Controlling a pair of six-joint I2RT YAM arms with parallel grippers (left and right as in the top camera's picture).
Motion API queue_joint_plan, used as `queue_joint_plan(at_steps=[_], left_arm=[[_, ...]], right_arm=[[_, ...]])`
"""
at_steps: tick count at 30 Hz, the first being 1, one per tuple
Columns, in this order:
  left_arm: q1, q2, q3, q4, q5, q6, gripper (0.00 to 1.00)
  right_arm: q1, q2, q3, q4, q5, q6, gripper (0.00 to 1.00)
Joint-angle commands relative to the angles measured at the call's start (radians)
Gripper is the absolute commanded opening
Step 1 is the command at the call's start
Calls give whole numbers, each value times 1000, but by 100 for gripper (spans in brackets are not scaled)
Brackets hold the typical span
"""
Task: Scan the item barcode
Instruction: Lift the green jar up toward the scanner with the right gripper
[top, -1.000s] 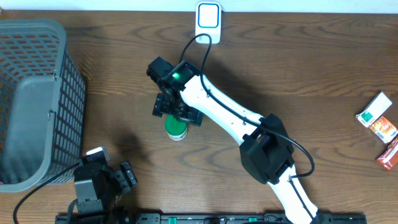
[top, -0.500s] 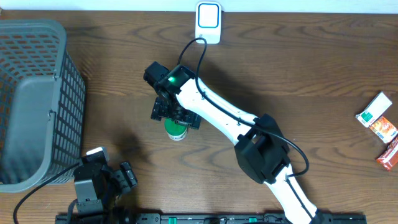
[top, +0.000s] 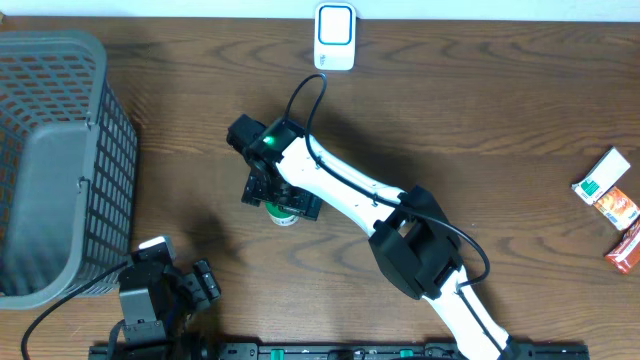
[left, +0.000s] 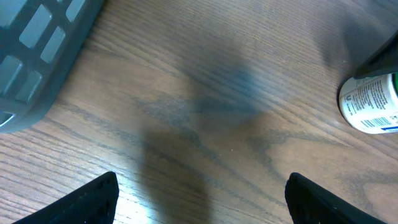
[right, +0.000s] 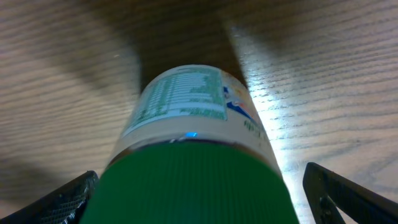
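The item is a white bottle with a green cap (top: 285, 214) and a printed label, standing upright on the wooden table. My right gripper (top: 280, 194) hovers directly over it and hides most of it from above. In the right wrist view the green cap (right: 193, 186) fills the space between the two wide-apart fingers of the open right gripper (right: 205, 194), with gaps at both sides. The white scanner (top: 334, 37) sits at the table's far edge. My left gripper (top: 205, 282) rests open near the front left, holding nothing; its view shows the bottle (left: 370, 104) off to the right.
A grey mesh basket (top: 60, 160) stands at the left, its corner also in the left wrist view as the basket (left: 37, 56). A white-and-green carton (top: 603, 175) and two orange packets (top: 620, 225) lie at the right edge. The right arm stretches across the table's middle.
The right gripper has shifted slightly down and toward the front, now covering more of the bottle's cap. The left arm and the bottle have not moved.
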Motion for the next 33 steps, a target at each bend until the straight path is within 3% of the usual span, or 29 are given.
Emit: queue_joint_plan(at_steps=[1,15,33], left_arm=[[0,-2,6,-3,8,6,86],[0,-2,6,-3,8,6,86],[0,-2,6,-3,8,6,86]], right_arm=[[3,9,-31,22,12,29,99],[9,9,-54,92,63,56,99],[14,10,-136,156,58,38,69]])
